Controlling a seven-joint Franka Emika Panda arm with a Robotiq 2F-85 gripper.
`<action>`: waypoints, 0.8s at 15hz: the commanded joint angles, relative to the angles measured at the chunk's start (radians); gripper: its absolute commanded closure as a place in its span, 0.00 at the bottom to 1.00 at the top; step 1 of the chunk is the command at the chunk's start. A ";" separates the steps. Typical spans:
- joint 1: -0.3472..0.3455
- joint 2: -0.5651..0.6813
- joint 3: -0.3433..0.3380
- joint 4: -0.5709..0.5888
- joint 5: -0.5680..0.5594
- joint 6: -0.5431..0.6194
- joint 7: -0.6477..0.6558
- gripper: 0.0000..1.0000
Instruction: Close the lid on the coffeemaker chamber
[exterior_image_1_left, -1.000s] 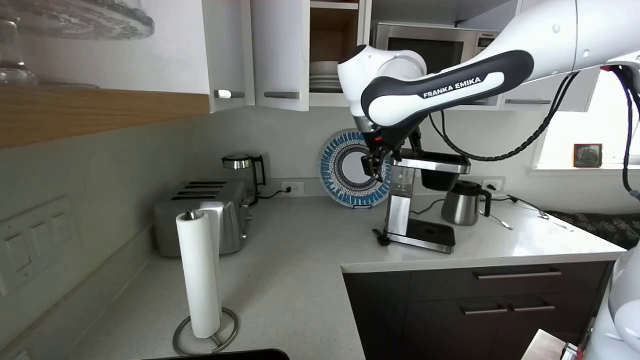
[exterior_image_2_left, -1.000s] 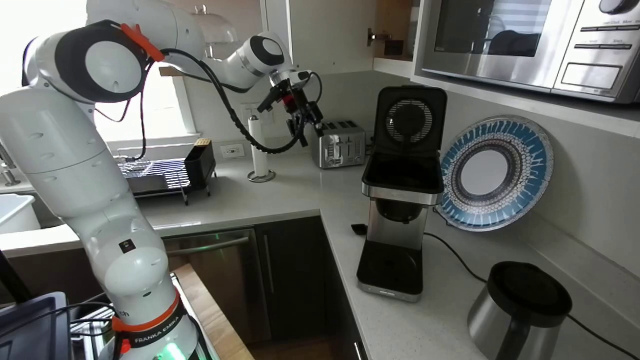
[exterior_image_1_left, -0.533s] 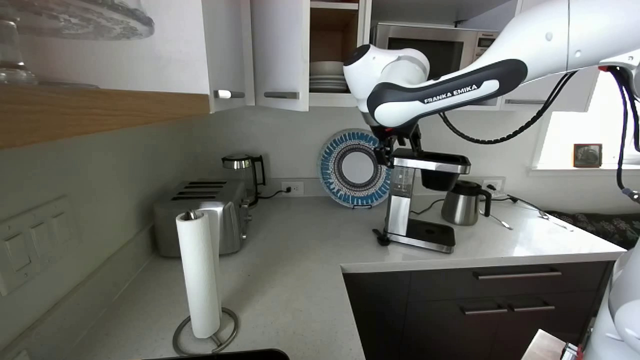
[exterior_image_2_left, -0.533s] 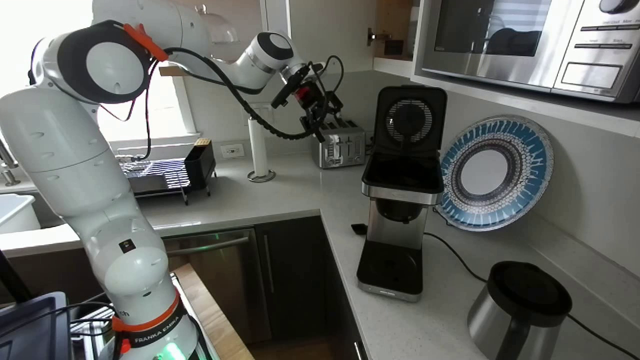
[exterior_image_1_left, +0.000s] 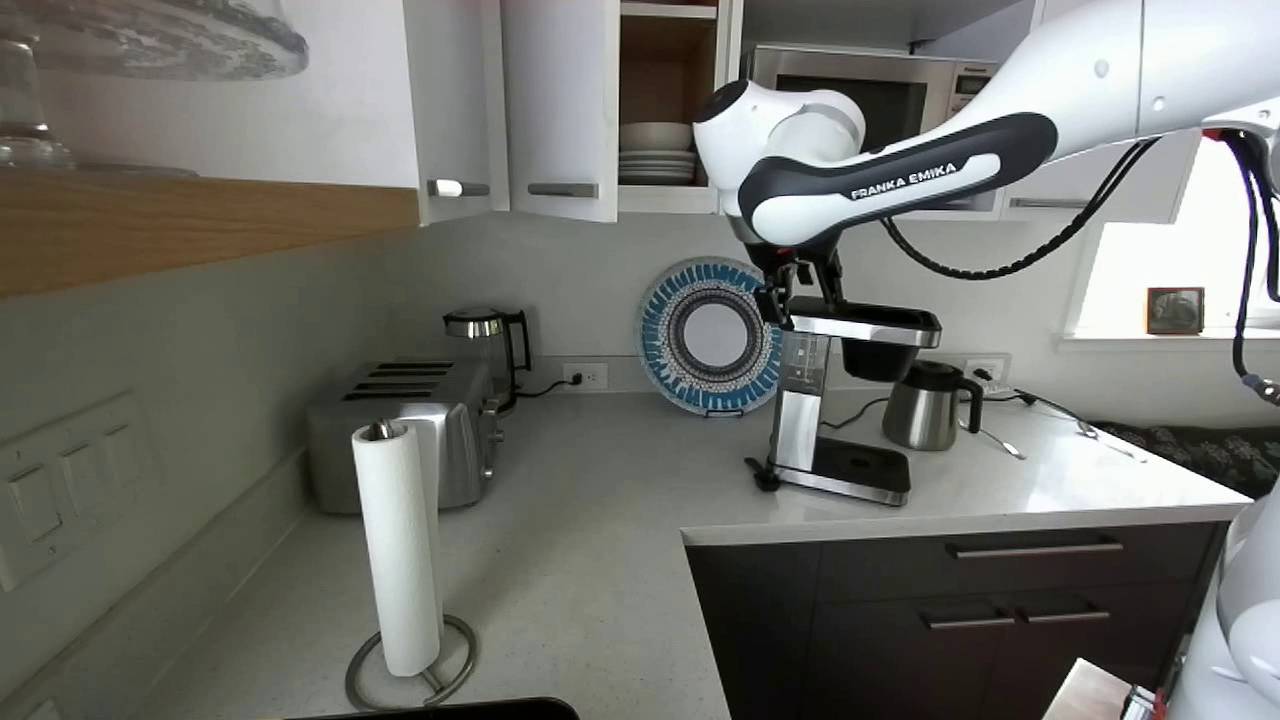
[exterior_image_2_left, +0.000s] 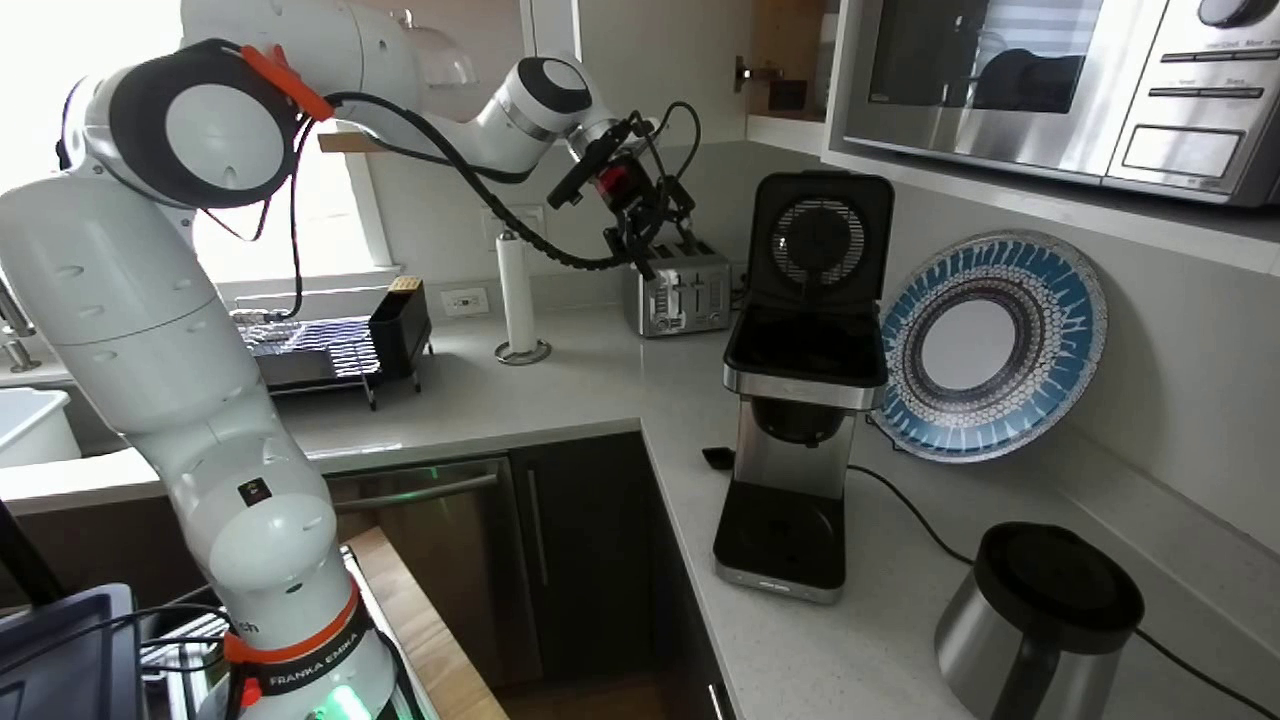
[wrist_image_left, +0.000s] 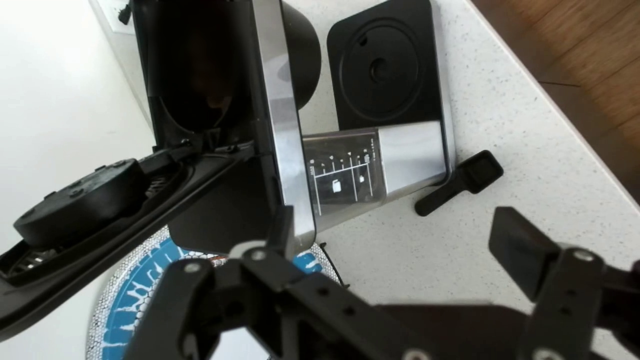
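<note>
The coffeemaker's black lid (exterior_image_2_left: 822, 235) stands raised, nearly upright, at the back of the open black chamber (exterior_image_2_left: 805, 345) in an exterior view. In the wrist view the lid (wrist_image_left: 100, 215) tilts out at the lower left, and the open chamber (wrist_image_left: 205, 75) is at the upper left. My gripper (wrist_image_left: 400, 235) is open and empty, its fingers wide apart. One finger overlaps the machine's steel band in that view; I cannot tell if it touches. In an exterior view the gripper (exterior_image_2_left: 660, 255) is left of the lid, behind the machine. The chamber (exterior_image_1_left: 868, 318) also shows in an exterior view.
A patterned blue plate (exterior_image_2_left: 965, 345) stands beside the coffeemaker. The steel carafe (exterior_image_2_left: 1040, 620) is on the counter. A black scoop (wrist_image_left: 460, 182) lies by the machine's base. The toaster (exterior_image_2_left: 683, 290) and paper towel roll (exterior_image_1_left: 395, 550) stand further off. The microwave (exterior_image_2_left: 1010, 90) hangs above.
My gripper has moved toward the coffeemaker, rightward in both exterior views, and has tilted and risen a little. The motion is smaller in the last half second. Lid and coffeemaker have not moved.
</note>
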 joint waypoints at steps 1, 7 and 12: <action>0.007 0.010 -0.017 0.019 -0.020 0.022 -0.007 0.00; -0.015 0.042 -0.065 0.091 -0.101 0.151 -0.119 0.00; -0.033 0.084 -0.106 0.137 -0.092 0.313 -0.157 0.43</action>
